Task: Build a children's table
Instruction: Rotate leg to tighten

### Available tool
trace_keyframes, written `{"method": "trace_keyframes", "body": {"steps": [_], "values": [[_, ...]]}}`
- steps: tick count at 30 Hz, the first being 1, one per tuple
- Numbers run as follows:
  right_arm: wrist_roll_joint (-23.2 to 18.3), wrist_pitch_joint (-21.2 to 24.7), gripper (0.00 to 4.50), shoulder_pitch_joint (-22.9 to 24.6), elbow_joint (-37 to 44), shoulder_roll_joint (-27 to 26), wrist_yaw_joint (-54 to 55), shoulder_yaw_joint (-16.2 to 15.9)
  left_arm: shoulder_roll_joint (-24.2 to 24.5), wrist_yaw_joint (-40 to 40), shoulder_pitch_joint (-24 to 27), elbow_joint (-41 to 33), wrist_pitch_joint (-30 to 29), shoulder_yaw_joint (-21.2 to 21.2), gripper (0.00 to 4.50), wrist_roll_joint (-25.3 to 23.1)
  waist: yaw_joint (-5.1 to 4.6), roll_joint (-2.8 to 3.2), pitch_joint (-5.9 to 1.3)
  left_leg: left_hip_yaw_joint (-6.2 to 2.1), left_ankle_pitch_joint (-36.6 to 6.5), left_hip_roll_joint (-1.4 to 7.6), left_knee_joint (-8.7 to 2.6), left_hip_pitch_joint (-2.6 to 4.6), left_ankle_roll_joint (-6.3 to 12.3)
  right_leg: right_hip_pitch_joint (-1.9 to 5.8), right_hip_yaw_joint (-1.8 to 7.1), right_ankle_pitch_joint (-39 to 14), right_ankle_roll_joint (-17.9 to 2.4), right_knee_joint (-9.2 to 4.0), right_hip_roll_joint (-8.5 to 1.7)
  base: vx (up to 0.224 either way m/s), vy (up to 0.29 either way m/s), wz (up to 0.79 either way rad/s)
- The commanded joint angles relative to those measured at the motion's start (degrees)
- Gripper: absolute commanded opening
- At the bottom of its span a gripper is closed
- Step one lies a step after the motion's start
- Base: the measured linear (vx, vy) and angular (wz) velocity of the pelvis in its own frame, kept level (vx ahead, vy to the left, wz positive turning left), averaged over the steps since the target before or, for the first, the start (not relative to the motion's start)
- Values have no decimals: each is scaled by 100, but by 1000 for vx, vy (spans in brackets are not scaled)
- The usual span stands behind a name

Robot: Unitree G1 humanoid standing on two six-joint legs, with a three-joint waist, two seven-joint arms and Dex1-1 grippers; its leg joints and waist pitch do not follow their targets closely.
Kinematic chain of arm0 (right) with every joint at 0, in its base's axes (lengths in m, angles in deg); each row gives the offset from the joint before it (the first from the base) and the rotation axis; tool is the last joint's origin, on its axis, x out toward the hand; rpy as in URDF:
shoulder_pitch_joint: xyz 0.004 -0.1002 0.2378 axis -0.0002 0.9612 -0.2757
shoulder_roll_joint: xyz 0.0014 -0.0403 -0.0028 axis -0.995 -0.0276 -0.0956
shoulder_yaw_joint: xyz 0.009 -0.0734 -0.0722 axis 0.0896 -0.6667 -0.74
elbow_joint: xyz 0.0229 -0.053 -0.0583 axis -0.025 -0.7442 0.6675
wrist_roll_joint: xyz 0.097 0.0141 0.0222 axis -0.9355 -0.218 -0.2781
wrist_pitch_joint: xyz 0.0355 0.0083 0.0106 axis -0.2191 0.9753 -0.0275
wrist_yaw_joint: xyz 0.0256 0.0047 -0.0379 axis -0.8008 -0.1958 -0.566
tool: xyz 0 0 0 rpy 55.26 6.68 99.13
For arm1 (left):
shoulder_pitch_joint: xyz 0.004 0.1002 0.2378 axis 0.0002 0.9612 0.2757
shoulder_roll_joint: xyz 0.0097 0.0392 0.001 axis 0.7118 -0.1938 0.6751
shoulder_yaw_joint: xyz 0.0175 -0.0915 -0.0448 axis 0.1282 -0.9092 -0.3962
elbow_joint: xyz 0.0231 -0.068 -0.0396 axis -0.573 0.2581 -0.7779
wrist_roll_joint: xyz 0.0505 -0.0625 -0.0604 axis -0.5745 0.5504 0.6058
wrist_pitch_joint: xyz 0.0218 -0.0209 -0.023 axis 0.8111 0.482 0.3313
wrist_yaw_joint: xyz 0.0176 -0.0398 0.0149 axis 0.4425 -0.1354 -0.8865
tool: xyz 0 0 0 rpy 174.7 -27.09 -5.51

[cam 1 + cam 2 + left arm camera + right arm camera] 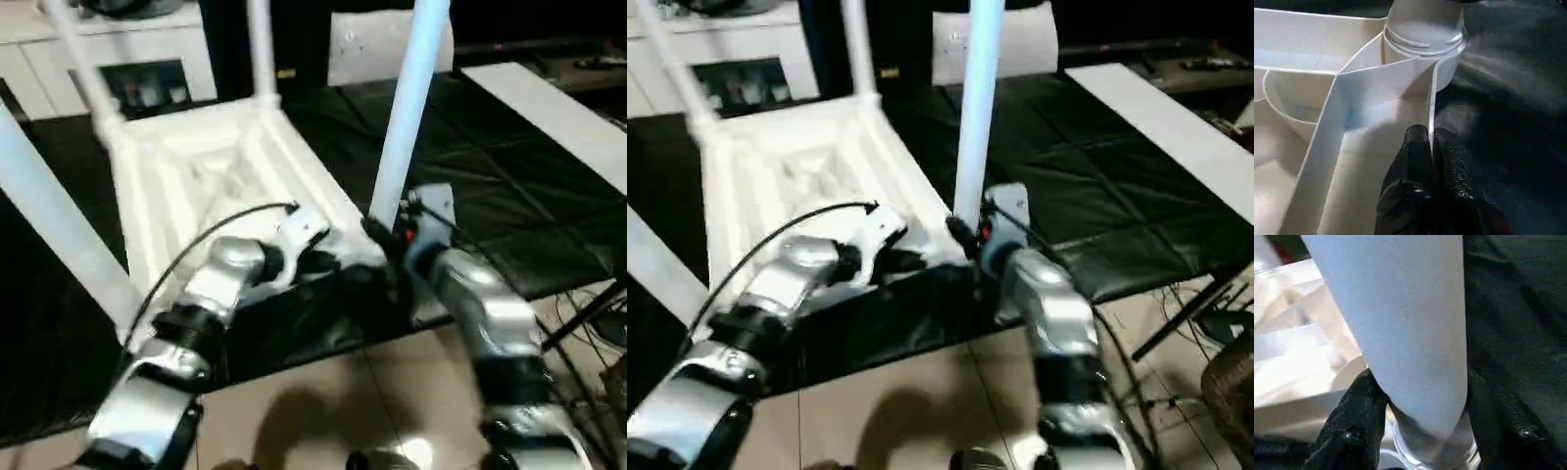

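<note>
The table top [211, 186] lies upside down on the black mat [490, 206], legs pointing up. The left gripper [1431, 147] is pinched shut on the top's thin rim wall, beside a corner socket. The right gripper [1420, 431] clasps the near leg [407, 108] just above its socket.

— what's carrying everything?
— a black quilted padded mat [470, 196] spread over a raised table.
— and on it?
— an upturned white plastic square table top with ribbed underside [211, 181], plus a flat white board [558, 117].
</note>
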Motion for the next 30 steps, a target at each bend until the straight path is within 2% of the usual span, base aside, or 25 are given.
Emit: {"method": "trace_keyframes", "body": {"steps": [1,2,5,6,7,10,12,14,16,18,19,22,24,25,28,30], "values": [[-309,80,260,55,-117,-627,-468,-745,-436,179,-144,-408,48,55,0,167,73,-67,-411,-104,-652,228,-361,-17,483,338,375,-1556,-953,-448,-473,0,0,0],[-290,36,274,110,-68,-606,-497,-741,-411,155,-112,-465,46,54,0,169,87,-52,-411,-102,-505,240,-364,-36,562,351,378,-1293,-1041,-414,-471,0,0,0],[-283,-4,283,208,1,-531,-497,-680,-320,105,-48,-583,12,82,0,171,109,-53,-428,-96,-316,244,-355,-44,685,368,382,-989,-1134,-373,-476,0,0,0],[-313,-63,310,276,56,-438,-597,-642,-234,9,-13,-603,51,95,0,173,121,-40,-423,-97,-314,247,-356,-40,700,365,382,-978,-1144,-378,-478,0,0,0],[-346,-117,319,333,108,-338,-706,-617,-149,-69,17,-619,87,109,0,167,127,-46,-420,-93,-356,253,-357,-37,710,366,383,-1006,-1140,-381,-481,0,0,0],[-390,-364,340,538,356,49,-1226,-665,125,-413,93,-631,293,175,0,159,138,-11,-401,-102,-477,260,-367,-45,704,374,381,-1101,-1116,-396,-483,0,0,0],[-389,-481,354,613,436,231,-1473,-711,228,-540,111,-613,393,194,0,143,134,-28,-399,-91,-546,257,-364,-35,693,368,385,-1160,-1091,-411,-473,0,0,0],[-443,-665,372,739,584,634,-2017,-736,440,-961,147,-524,737,237,0,174,155,-27,-391,-92,-646,249,-364,-44,658,384,383,-1302,-1029,-431,-473,0,0,0],[-473,-706,396,764,620,750,-2175,-725,500,-1103,153,-476,866,253,0,189,172,-26,-396,-98,-659,261,-367,-40,666,377,386,-1334,-1012,-430,-482,0,0,0],[-565,-758,412,819,712,1141,-2732,-719,704,-1779,199,-393,1306,391,0,286,194,-30,-387,-96,-681,256,-368,-33,658,372,383,-1401,-1004,-444,-477,0,0,0],[-586,-939,412,868,754,1550,-3327,-817,929,-2397,230,-317,1642,571,0,308,228,-22,-394,-102,-699,266,-370,-23,681,377,387,-1390,-983,-440,-480,0,0,0],[-648,-1081,412,908,793,1829,-3760,-876,1046,-2750,225,-258,1755,609,0,361,290,-9,-410,-88,-581,299,-364,5,723,346,402,-1041,-1107,-378,-477,0,0,0],[-908,-1080,412,916,817,2208,-4557,-903,1242,-3357,197,-219,1887,729,0,403,400,11,-417,-81,-475,342,-363,32,772,332,403,-709,-1270,-321,-475,0,0,0],[-908,-1080,412,916,817,2208,-4557,-903,1242,-3357,197,-219,1887,729,0,403,447,7,-419,-72,-468,355,-357,31,798,333,405,-635,-1311,-301,-480,0,0,0],[-1047,-1007,412,886,795,2510,-5215,-1008,1379,-3750,154,-144,2024,831,0,383,525,3,-419,-71,-513,362,-355,33,762,331,404,-639,-1345,-289,-498,0,0,0],[-1122,-1021,384,845,742,2650,-5507,-1089,1436,-3946,98,-25,2192,894,0,382,560,-11,-410,-67,-601,341,-359,22,699,337,400,-850,-1297,-321,-512,0,0,0]]}}
